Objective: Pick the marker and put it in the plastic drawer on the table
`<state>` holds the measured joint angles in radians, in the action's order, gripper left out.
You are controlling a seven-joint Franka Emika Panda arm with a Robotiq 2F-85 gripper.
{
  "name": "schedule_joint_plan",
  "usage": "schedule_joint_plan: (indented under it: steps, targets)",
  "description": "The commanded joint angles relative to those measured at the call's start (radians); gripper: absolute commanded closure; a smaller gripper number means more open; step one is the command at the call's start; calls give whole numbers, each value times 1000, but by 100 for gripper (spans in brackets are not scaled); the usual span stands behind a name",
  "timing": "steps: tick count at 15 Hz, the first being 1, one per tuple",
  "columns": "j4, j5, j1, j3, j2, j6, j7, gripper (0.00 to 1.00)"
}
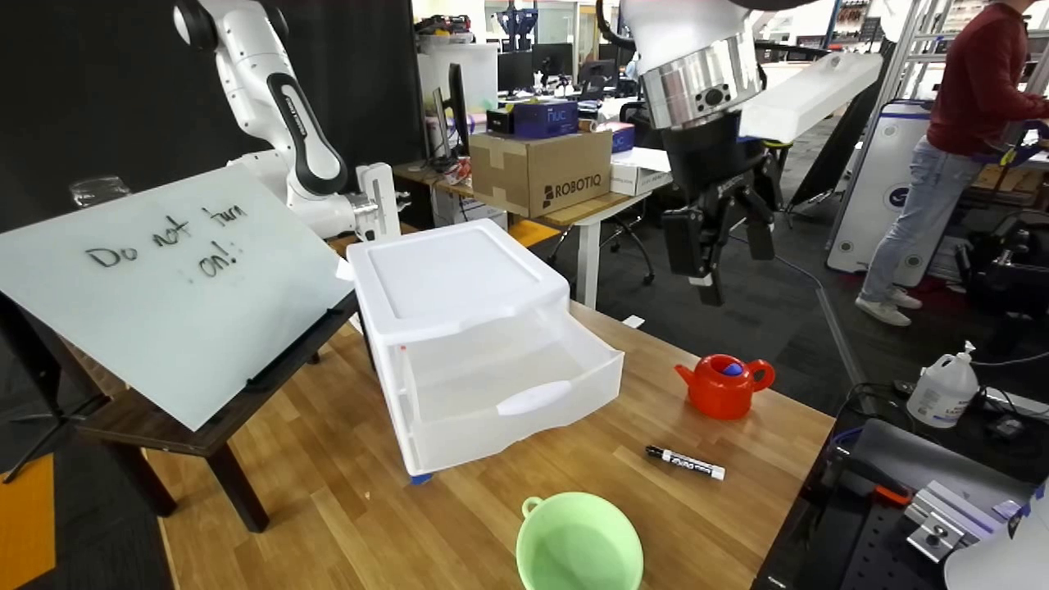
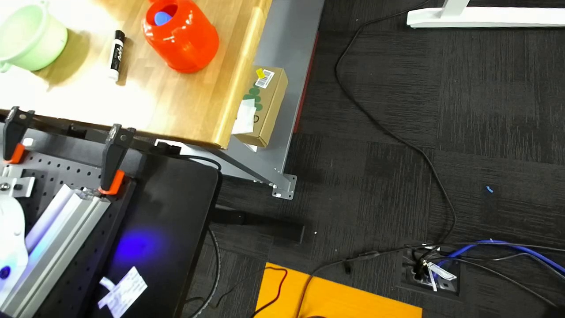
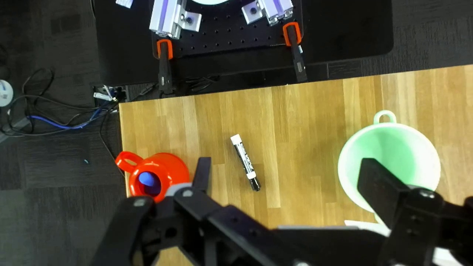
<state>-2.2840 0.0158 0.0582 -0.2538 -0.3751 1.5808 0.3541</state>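
Wooden table point(image 1: 459, 516) – marker point(image 1: 685, 463) between red teapot point(image 1: 721, 397) and bowl point(image 1: 579, 542)

Robotiq gripper point(image 1: 735, 269) hung in midair, jaws apart | black-capped marker point(image 1: 684, 462) lay on the wooden tabletop point(image 1: 344, 524) between red teapot point(image 1: 724, 397) and green bowl point(image 1: 580, 541) | translucent plastic drawer unit point(image 1: 459, 269) stood with its tray point(image 1: 508, 428) extended | slanted whiteboard point(image 1: 180, 287) read "Do not turn on!" | person point(image 1: 967, 123) stood in the background

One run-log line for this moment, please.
claw: open, empty, above table | marker: lying on table between teapot and bowl | drawer: pulled open | status: marker not yet picked
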Motion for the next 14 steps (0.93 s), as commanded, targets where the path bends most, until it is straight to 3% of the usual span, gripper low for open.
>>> schedule_joint_plan:
  steps: [1, 5, 6, 13, 14]
  targets:
    - [39, -11, 38, 33, 45, -25, -127, 0]
    - [70, -47, 8, 63, 96, -51, -103, 0]
    - [26, -29, 28, 63, 57, -7, -115, 0]
    - [28, -30, 36, 69, 65, -6, -114, 0]
    - [35, -26, 57, 73, 66, -12, -209, 0]
